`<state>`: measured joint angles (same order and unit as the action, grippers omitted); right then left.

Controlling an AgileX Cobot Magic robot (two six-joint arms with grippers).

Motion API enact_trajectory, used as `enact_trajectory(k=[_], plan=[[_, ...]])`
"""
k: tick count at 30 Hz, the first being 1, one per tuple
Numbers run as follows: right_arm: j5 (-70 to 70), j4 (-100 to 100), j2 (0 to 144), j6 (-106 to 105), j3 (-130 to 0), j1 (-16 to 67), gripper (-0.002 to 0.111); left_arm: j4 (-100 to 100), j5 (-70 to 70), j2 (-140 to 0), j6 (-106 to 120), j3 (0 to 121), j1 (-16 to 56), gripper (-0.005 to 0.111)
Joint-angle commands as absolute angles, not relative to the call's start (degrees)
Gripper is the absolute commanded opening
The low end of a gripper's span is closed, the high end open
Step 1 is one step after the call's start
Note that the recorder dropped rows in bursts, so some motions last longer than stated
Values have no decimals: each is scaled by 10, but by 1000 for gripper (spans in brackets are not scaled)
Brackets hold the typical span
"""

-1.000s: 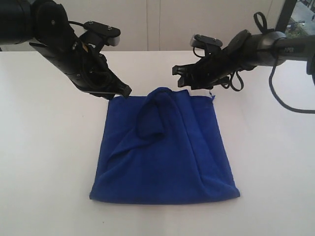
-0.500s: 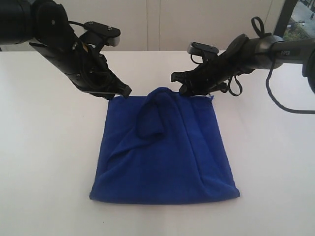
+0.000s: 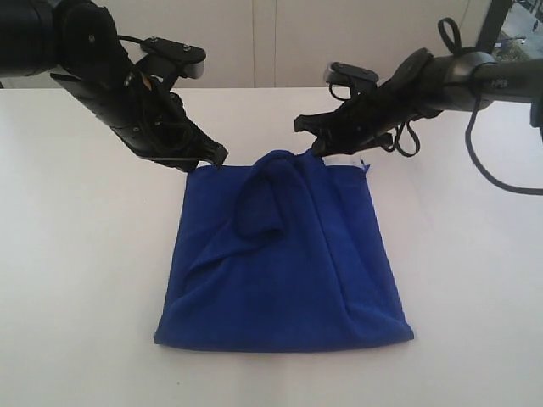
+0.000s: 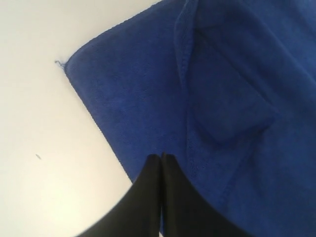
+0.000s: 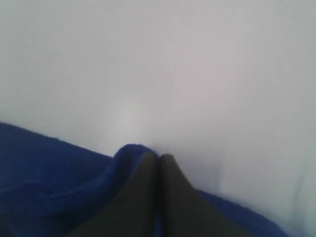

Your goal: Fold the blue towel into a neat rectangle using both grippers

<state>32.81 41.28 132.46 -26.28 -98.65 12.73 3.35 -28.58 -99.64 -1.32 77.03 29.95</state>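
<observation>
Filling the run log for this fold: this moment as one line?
left gripper: fingers shut at blue towel far edge, grip unclear | right gripper: shut on far edge | towel: rumpled on table

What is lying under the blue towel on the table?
Around the blue towel only the white table shows. The towel's own folded layers cover whatever is beneath, so that cannot be seen.

White table (image 3: 76, 280), pale panelled wall (image 3: 271, 42) behind it
</observation>
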Motion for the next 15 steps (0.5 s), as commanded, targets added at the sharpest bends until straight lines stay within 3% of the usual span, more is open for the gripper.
enact_trajectory(k=[1,7,15], plan=[[342,376,1282,-267,-988,125,0,33,-314,-994,-44,766,298,0],[383,301,1257,-263,-988,125,0,10,-351,-994,-84,763,298,0],[457,185,1218,-203,-988,125,0,-41,-276,-993,-205,663,298,0]])
